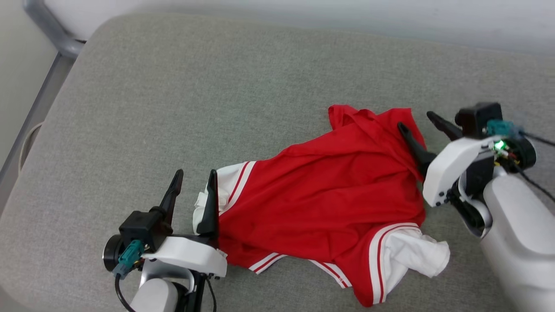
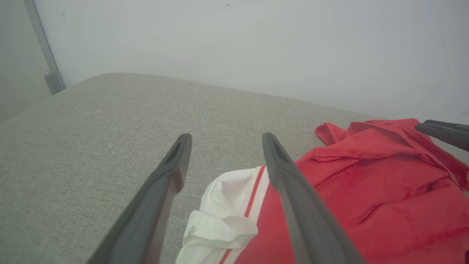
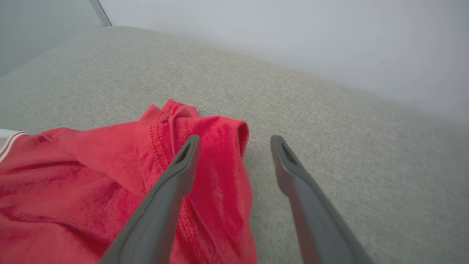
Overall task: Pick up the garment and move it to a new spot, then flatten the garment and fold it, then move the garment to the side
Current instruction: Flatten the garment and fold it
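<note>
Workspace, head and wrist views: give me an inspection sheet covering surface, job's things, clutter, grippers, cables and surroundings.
Surface: grey woven-fabric cushion, smooth.
Job's things: bright red thin-fabric sports shirt with white sleeves and striped trim, lying rumpled, not folded.
Clutter: nothing seen.
Grippers: left gripper open at the white sleeve; right gripper open at the shirt's far red corner; neither holds it.
Cables: black cable at the left wrist; black cables at the right wrist.
Surroundings: pale wall behind; grey metal frame at left.
</note>
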